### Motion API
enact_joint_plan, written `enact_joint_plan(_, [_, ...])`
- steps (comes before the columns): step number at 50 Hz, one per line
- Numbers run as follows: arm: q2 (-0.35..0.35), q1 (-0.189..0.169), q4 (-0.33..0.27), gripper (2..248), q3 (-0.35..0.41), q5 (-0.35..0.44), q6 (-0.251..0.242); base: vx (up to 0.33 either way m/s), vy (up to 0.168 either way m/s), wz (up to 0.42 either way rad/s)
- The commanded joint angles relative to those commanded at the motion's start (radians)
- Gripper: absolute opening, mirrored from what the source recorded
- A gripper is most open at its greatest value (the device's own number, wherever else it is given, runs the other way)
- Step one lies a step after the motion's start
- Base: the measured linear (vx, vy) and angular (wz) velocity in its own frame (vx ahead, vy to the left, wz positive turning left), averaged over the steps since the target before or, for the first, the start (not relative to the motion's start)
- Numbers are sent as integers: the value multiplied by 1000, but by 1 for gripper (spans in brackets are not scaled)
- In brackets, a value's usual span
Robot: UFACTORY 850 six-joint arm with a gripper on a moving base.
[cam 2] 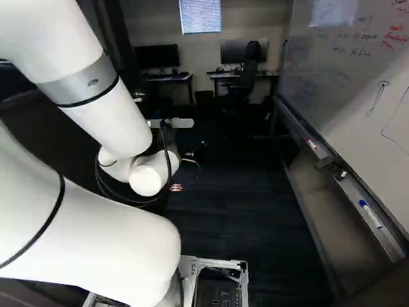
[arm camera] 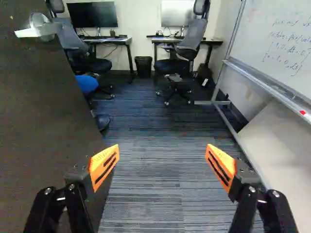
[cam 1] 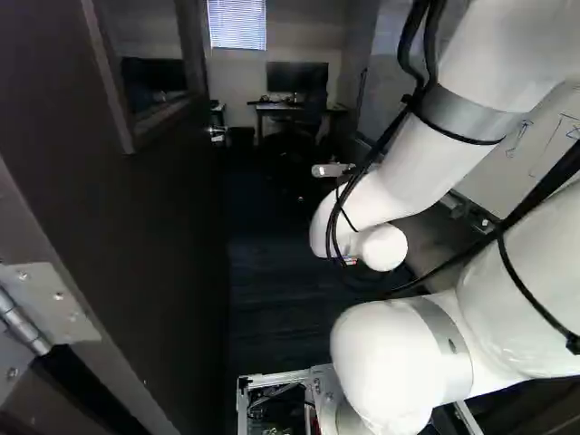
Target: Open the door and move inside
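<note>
My gripper (cam 2: 192, 153) shows only faintly in the right base view, dark against the floor beyond the arm's white wrist. In the wrist view the gripper (arm camera: 162, 167) stands wide open, with only carpet seen between its orange pads. The dark door (cam 1: 172, 263) stands open along the left of the left base view, its hinge (cam 1: 41, 313) near the base and its lever handle (cam 1: 217, 133) at the far edge. In the wrist view the door (arm camera: 43, 111) rises beside one finger, its handle (arm camera: 41, 30) farther ahead. Whether finger and door touch, I cannot tell.
Dark striped carpet (arm camera: 155, 194) runs between the door and a whiteboard (cam 2: 358, 83) with a marker ledge (cam 2: 345, 182). Farther off are desks (arm camera: 109, 40) with monitors, office chairs (arm camera: 187, 46) and a waste bin (arm camera: 144, 66). The whiteboard stand's foot (arm camera: 212, 102) juts over the floor.
</note>
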Motion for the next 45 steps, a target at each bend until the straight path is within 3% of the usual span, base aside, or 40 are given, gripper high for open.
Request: enact_joint_plan(45, [0, 0, 0, 247, 0, 0, 0, 174, 3, -6])
